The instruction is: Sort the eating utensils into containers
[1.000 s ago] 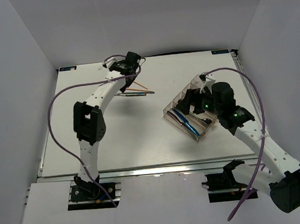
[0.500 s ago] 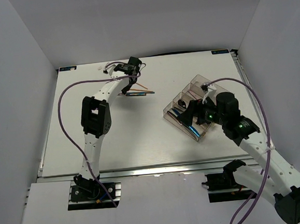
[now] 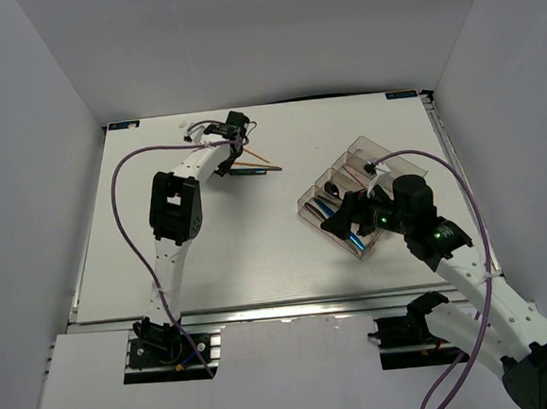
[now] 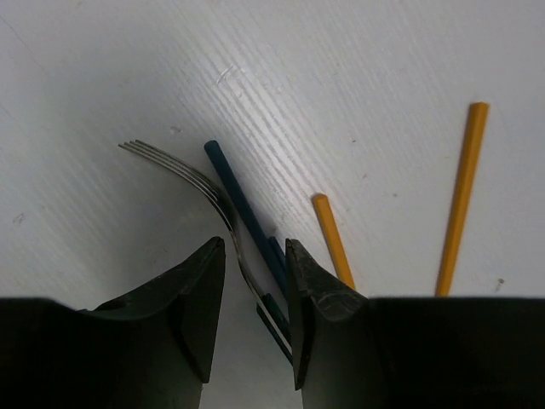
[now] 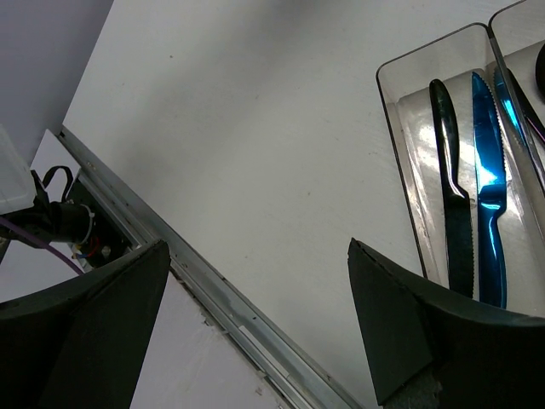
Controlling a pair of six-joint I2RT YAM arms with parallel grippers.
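Observation:
A silver fork (image 4: pixel 183 170), a slim blue piece (image 4: pixel 243 204) and two orange chopsticks (image 4: pixel 332 239) lie together on the white table at the back; they also show in the top view (image 3: pixel 255 169). My left gripper (image 4: pixel 254 243) is low over them, its jaws a narrow gap apart with the fork's handle and the blue piece between them and a little room on each side. The clear tray (image 3: pixel 375 149) at the right holds a blue knife (image 5: pixel 487 213) and a dark knife (image 5: pixel 451 204) in one compartment. My right gripper (image 5: pixel 258 247) hangs wide open and empty over the table beside the tray's near-left end.
The table's metal front rail (image 5: pixel 221 298) runs under my right gripper, with cabling and the arm base (image 5: pixel 60 221) beyond it. White walls close the table on the left, back and right. The right arm's purple cable (image 3: pixel 460 166) loops over the tray.
My left gripper has moved left and down onto the fork and chopsticks. My right gripper has drawn back from over the tray toward its near-left end.

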